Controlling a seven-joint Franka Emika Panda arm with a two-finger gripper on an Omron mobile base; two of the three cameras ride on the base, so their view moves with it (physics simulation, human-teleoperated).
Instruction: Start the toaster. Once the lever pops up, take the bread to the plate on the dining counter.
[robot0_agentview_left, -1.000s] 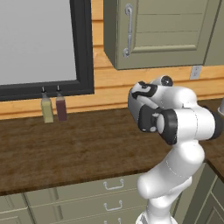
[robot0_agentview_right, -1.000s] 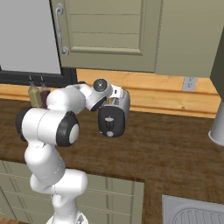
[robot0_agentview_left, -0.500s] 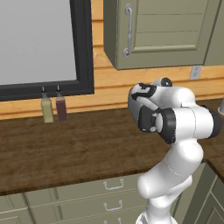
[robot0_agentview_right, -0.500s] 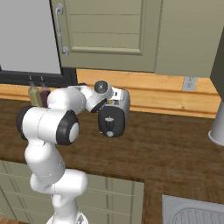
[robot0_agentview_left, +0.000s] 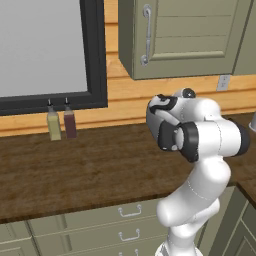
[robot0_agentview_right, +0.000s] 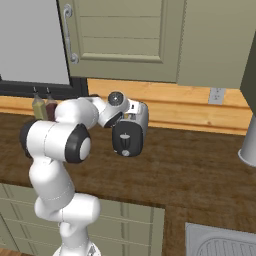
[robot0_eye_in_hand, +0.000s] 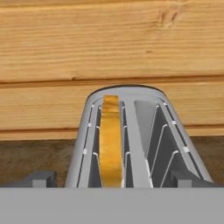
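**Arm over toaster, bread in slot**

Hand view: toaster (robot0_eye_in_hand: 131, 131) seen from above, w/ two slots running 6 to 12 o'clock. Bread (robot0_eye_in_hand: 110, 140), tan-golden slice on edge, seated in slot toward 9 o'clock; slot toward 3 o'clock bare, wire guides visible. Two small dark finger tips (robot0_eye_in_hand: 39, 178) at 7 and 5 o'clock, one each side of toaster body, nothing between them but the toaster top: jaws wide apart, clamped on nothing. Wood-plank wall from 9 through 12 to 3 o'clock behind toaster; dark wood surface low at 8 o'clock.

Right base view: toaster (robot0_agentview_right: 131, 134), silver w/ dark end face, standing on dark-brown surface (robot0_agentview_right: 195, 175) near back wall. Hand of white arm at toaster's top, approx. 10 o'clock of it. Two bottles (robot0_agentview_right: 43, 107) at 9 o'clock, partly behind arm. Grey-green cabinet (robot0_agentview_right: 125, 35) at 12 o'clock; wall outlet (robot0_agentview_right: 216, 95) at 2 o'clock; sink corner (robot0_agentview_right: 220, 242) at 5 o'clock.

Left base view: arm's elbow and hand in front of toaster. Olive bottle (robot0_agentview_left: 53, 123) and dark-red bottle (robot0_agentview_left: 69, 122) side by side at 9 o'clock, against wall below dark-framed window (robot0_agentview_left: 94, 55).
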